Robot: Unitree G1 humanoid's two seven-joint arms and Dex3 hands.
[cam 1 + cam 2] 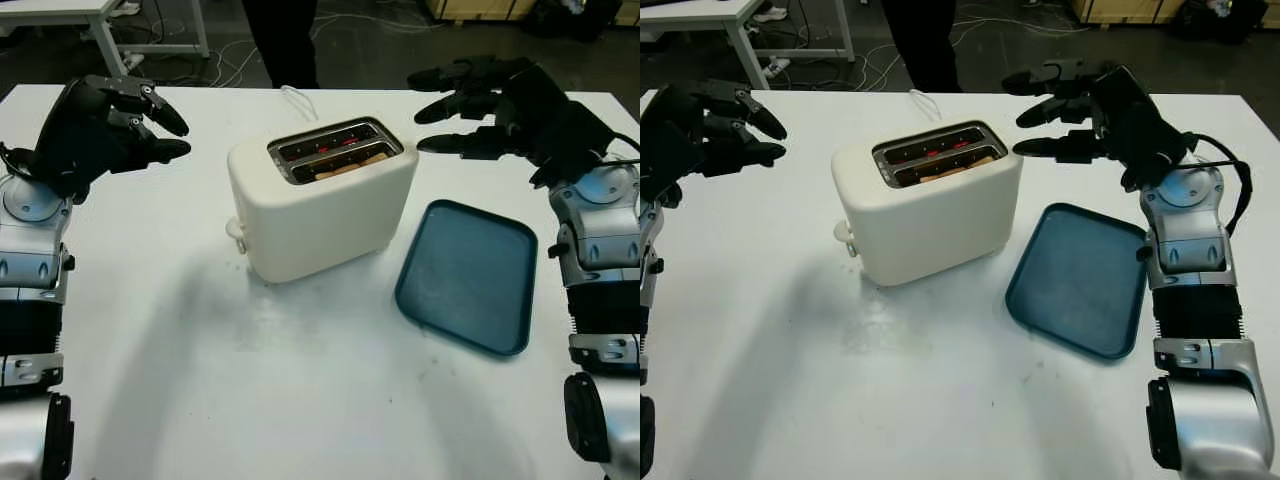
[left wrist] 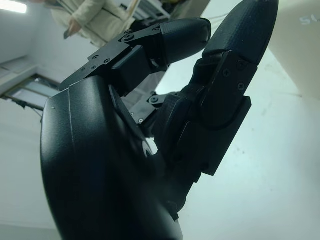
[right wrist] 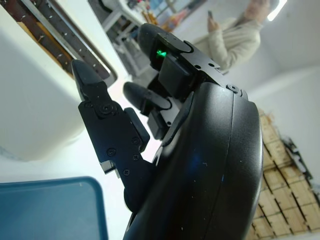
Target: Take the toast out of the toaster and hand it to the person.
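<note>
- Right hand [image 1: 1065, 110] hangs in the air beyond the far right corner of the toaster, released and holding nothing, fingers pointing toward the slots; it looks placed there to reach across for the toast.
- Left hand [image 1: 120, 120] is raised over the far left part of the worktop [image 1: 300, 380], well apart from the toaster and carrying nothing; whether its fingers are curled I cannot tell, and it seems to be merely waiting.
- Worktop is white and bears the toaster in the middle, within reach of both arms.
- Toaster [image 1: 320, 205], cream-coloured, stands turned at an angle, its two slots facing up, likely so a hand can come down from above.
- Tray [image 1: 470, 275], dark teal with a raised rim, lies just beside the toaster on the right hand's side.
- Person [image 1: 282, 40] stands at the far edge of the worktop, behind the toaster, a fair spot for the handover.
- Toast [image 1: 350, 166] sits low in the nearer slot, below the rim, so nothing is lifted yet.
- No brand, label or writing is readable on any of these things.
</note>
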